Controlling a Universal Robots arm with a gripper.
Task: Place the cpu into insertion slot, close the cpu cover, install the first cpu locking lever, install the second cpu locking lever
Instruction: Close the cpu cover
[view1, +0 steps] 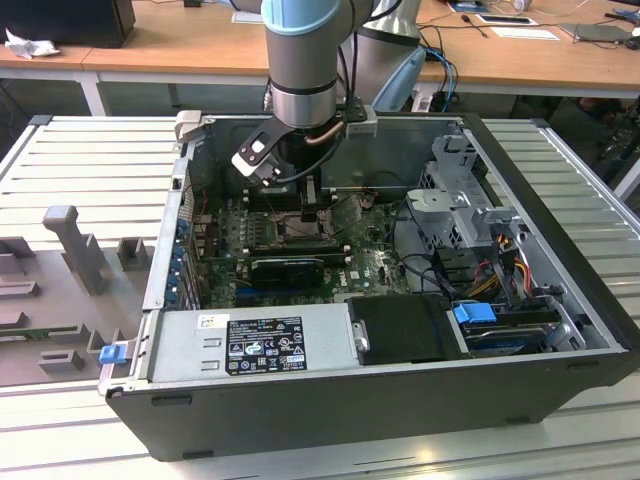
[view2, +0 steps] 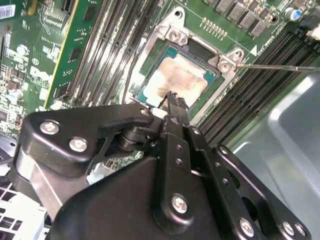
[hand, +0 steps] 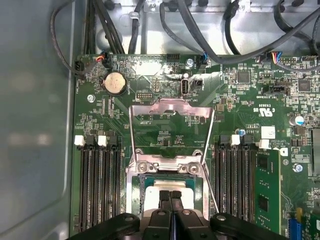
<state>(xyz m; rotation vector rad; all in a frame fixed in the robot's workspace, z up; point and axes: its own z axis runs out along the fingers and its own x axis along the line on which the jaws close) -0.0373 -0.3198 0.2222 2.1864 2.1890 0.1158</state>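
Hovering closed on nothing, the pincer (view2: 174, 96) is over the cpu (view2: 177, 75), seated in the insertion slot (view2: 226, 62) at 12 o'clock of the black card (view1: 288, 268) in the exterior view, likely light, stiff, fragile, best gripped by its edges.

We record a green board (hand: 240, 100) with black memory slots (hand: 100, 190). The cpu (view2: 175, 80) top is pale silver-beige, mottled with tan smears. The cover (hand: 172, 106) is silvery. The gripper (view2: 172, 100) is black. The case (view1: 400, 400) is dark grey, its clip (view1: 475, 312) blue, and the desk (view1: 100, 150) pale grey, ribbed.
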